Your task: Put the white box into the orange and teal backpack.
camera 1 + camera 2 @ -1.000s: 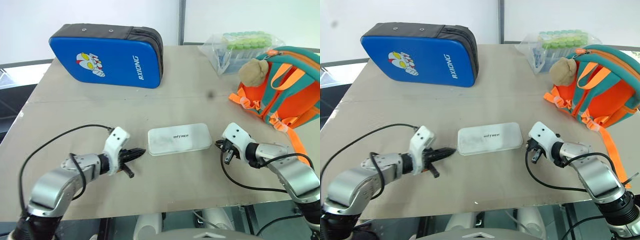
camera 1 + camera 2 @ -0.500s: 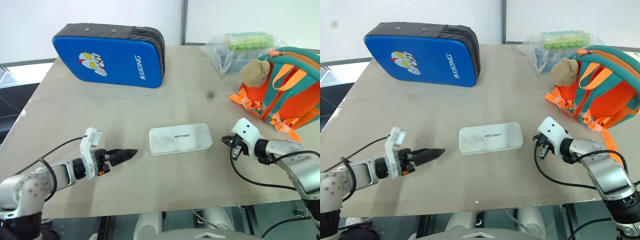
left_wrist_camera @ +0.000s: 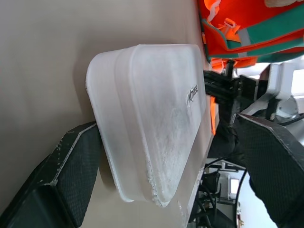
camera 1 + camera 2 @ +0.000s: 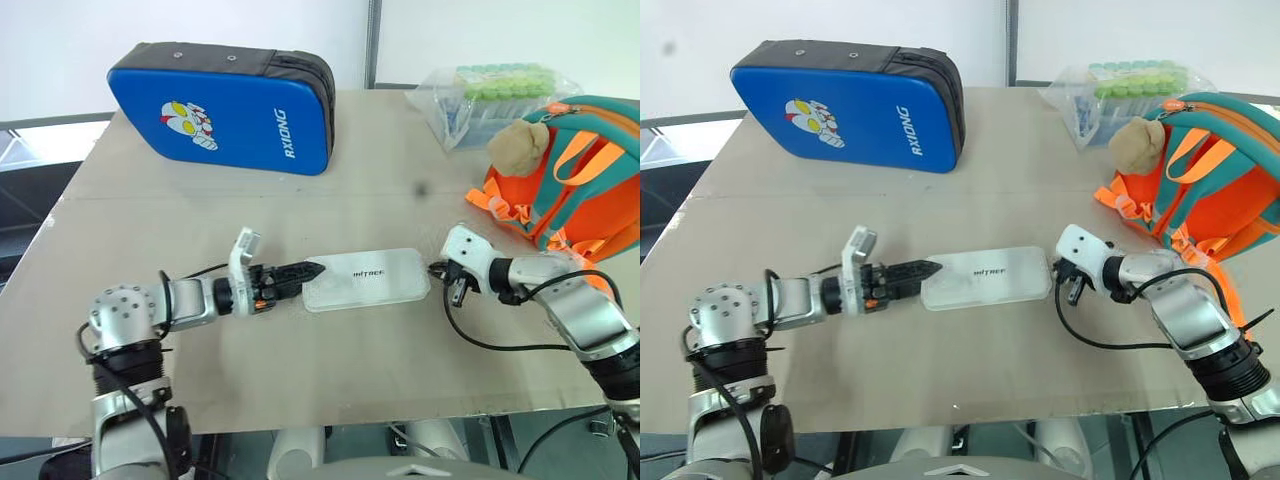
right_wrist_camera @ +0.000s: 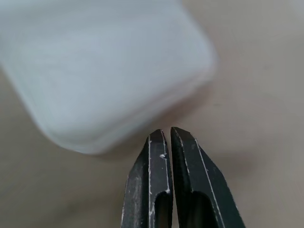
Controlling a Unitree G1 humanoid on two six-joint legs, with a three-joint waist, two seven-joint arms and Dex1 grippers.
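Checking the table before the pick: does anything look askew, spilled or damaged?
Nothing is spilled or broken. The white box lies flat on the table, slightly skewed to its front edge. The orange and teal backpack sits upright at the right edge. The left hand is open around the box's end; the right hand is shut beside the other end.

The white box lies on the counter near the middle. The padded case stands far left, the bag of tubes far right, the backpack right.
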